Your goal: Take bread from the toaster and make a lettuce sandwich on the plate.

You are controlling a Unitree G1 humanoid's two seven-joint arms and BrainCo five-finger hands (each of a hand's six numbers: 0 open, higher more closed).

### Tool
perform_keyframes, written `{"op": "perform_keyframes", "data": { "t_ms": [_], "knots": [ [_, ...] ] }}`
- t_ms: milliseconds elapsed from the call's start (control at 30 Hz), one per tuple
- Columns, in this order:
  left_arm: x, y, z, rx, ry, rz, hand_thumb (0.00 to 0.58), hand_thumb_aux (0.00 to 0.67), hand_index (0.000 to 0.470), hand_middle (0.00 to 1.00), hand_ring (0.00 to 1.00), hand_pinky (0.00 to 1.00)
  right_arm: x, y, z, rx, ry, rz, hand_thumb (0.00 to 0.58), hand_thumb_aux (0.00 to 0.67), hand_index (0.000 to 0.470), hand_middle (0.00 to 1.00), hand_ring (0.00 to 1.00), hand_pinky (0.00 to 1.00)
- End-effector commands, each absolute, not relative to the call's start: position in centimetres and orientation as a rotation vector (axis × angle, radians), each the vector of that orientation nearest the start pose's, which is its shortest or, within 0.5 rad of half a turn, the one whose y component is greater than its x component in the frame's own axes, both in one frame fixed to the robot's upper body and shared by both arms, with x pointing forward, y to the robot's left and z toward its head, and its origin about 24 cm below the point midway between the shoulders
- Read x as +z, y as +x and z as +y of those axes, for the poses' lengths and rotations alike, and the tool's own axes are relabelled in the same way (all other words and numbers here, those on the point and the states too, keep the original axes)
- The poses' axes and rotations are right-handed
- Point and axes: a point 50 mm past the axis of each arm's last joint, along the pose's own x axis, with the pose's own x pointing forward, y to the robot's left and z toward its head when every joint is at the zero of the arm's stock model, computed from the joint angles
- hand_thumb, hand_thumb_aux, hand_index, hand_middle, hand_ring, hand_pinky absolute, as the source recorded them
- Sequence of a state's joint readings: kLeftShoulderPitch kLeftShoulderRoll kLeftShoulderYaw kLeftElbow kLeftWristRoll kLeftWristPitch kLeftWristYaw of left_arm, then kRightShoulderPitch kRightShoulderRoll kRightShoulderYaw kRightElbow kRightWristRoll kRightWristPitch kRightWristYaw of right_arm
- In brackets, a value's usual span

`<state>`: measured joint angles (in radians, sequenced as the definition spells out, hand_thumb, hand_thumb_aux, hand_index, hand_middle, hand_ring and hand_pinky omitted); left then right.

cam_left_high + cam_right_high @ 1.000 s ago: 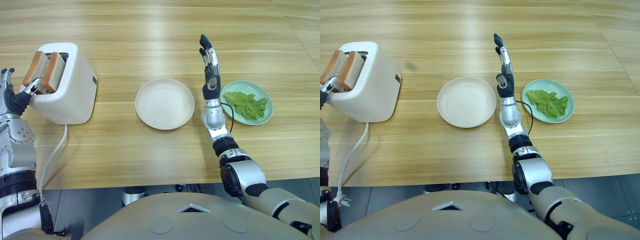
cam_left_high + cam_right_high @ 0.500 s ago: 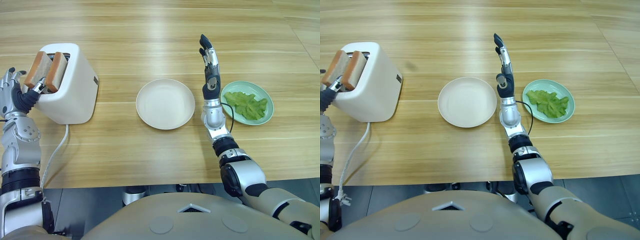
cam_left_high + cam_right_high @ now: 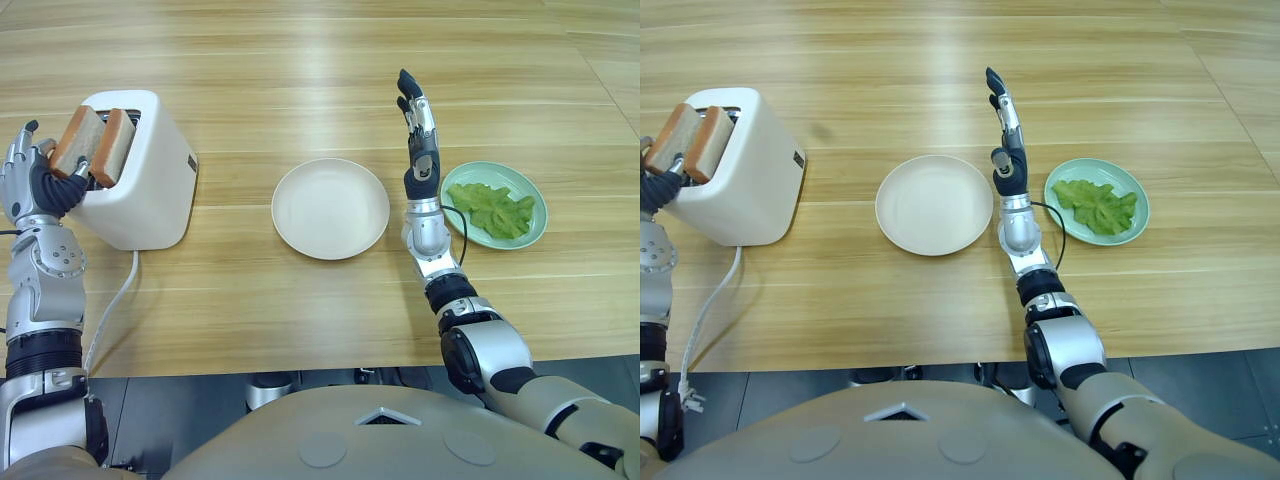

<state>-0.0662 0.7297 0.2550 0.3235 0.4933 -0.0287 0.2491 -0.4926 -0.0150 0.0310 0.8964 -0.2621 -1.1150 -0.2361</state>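
While not yet out of the slots, two browned bread slices standing side by side, upper halves clear of the white rounded box toaster at the table's left; left hand just beside the toaster's outer side, fingers loosely spread and part curled, one tip at the lower edge of the outer slice, no closed hold to be seen; right hand upright between the round cream plate and the pale green dish of flat lettuce leaves, its fingers straight and together, holding nothing; plate bare, at the middle of the light wooden table. Likely handling: toast light, stiff and dry, firm at the crust but brittle, so apt to crack or shed crumbs under a hard pinch; best taken by the exposed top, across the two flat faces, and drawn straight up along the slot to avoid jamming; possibly warm. Lettuce limp, thin, very light, perhaps damp and clingy; best pinched at an edge and laid flat. White cord trailing from the toaster over the near table edge; worth keeping clear of.
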Motion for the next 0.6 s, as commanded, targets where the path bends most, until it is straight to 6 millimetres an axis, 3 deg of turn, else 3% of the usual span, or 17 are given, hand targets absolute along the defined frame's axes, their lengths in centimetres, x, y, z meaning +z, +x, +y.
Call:
{"op": "perform_keyframes", "data": {
  "t_ms": [33, 100, 133, 167, 600],
  "knots": [
    [9.6, 24.3, 35.7, 0.476, 1.192, 0.084, 0.580, 0.670, 0.460, 0.00, 0.00, 0.00, 7.1, 30.0, -10.2, 0.133, -0.116, -0.690, 0.000, 0.000, 0.000, 0.00, 0.00, 0.00],
    [10.3, 24.3, 35.5, 0.487, 1.195, 0.045, 0.580, 0.670, 0.460, 0.00, 0.00, 0.00, 7.1, 30.0, -10.2, 0.137, -0.119, -0.688, 0.000, 0.000, 0.000, 0.00, 0.00, 0.00],
    [10.7, 24.3, 35.4, 0.499, 1.200, 0.025, 0.580, 0.670, 0.460, 0.20, 0.20, 0.20, 7.1, 30.1, -10.2, 0.138, -0.119, -0.687, 0.000, 0.000, 0.000, 0.00, 0.00, 0.00],
    [11.1, 24.3, 35.3, 0.511, 1.196, 0.006, 0.580, 0.670, 0.460, 1.00, 1.00, 1.00, 7.0, 30.1, -10.1, 0.139, -0.120, -0.686, 0.000, 0.000, 0.000, 0.00, 0.00, 0.00],
    [17.2, 22.9, 33.8, 0.644, 1.203, -0.259, 0.580, 0.670, 0.460, 1.00, 1.00, 1.00, 7.0, 30.0, -9.6, 0.165, -0.130, -0.683, 0.000, 0.000, 0.000, 0.00, 0.00, 0.00]
  ]
}}
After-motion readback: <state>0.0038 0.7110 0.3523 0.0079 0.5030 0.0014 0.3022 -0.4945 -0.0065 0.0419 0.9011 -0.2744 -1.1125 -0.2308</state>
